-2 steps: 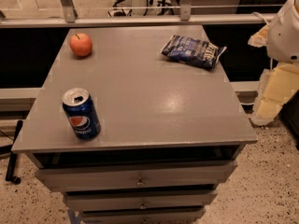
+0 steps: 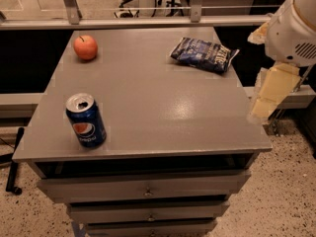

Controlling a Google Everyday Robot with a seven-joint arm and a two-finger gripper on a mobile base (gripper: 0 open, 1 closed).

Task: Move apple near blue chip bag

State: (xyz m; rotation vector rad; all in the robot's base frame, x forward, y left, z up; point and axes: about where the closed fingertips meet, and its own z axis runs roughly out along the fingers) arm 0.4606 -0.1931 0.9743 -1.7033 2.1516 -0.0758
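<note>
— If we start at the left edge of the frame, what comes first?

— Low on the speckled floor (image 2: 291,196) at lower left there is a thin black bar (image 2: 14,159), slanted beside the cabinet. Next comes the grey worktop (image 2: 148,98), with two things on its left side. The apple (image 2: 86,47) sits in the upper left, stem up, close to the far left corner. The blue Pepsi can (image 2: 86,120) stands upright in the lower left, near the front edge, its top opened.

— Are those two touching?

— No, well apart: apple at the back, can at the front.

— And the middle?

— A soft patch of reflected light on the grey surface. Under the front edge is a stack of drawers (image 2: 143,189) with small knobs.

— Where is the blue chip bag (image 2: 203,54)?

— Upper right of centre, lying flat and crumpled near the far right corner. It is well apart from the apple, with most of the worktop's width between them.

— And the robot?

— At the right edge of the frame. Its white arm (image 2: 296,28) fills the upper right corner, and the pale tool (image 2: 269,95) hangs below it. That puts it just beyond the worktop's right side and apart from the bag. It is released, not clenched.
</note>
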